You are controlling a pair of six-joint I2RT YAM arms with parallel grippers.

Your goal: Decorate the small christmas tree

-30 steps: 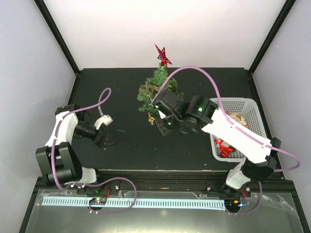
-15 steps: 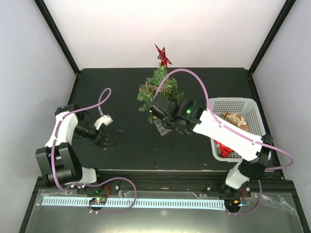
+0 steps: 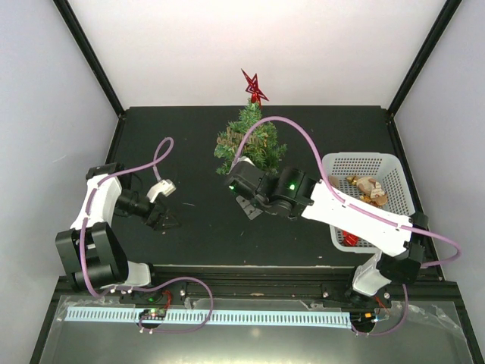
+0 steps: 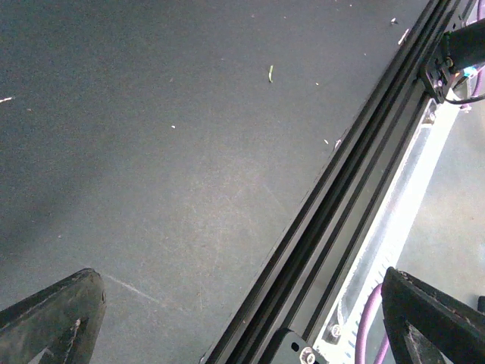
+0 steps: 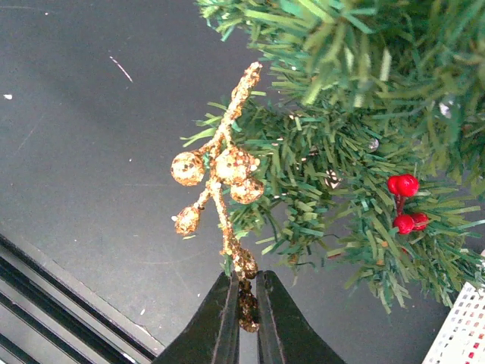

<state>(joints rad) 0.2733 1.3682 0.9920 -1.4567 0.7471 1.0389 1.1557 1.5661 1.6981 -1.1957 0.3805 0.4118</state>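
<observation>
The small christmas tree (image 3: 250, 140) stands at the back middle of the table with a red star (image 3: 254, 86) on top. In the right wrist view its green branches (image 5: 364, 152) fill the upper right, with red berries (image 5: 404, 203) hung on them. My right gripper (image 5: 244, 292) is shut on the stem of a gold glitter berry sprig (image 5: 220, 171), held against the tree's lower branches. In the top view the right gripper (image 3: 241, 186) sits at the tree's near left side. My left gripper (image 3: 168, 222) hovers open and empty over bare table at the left.
A white basket (image 3: 394, 171) with more ornaments stands at the right, behind my right arm. The black rail of the table's near edge (image 4: 333, 197) runs past the left gripper.
My right gripper has moved left and a little nearer along the tree's base with the gold sprig. The left arm has not moved.
</observation>
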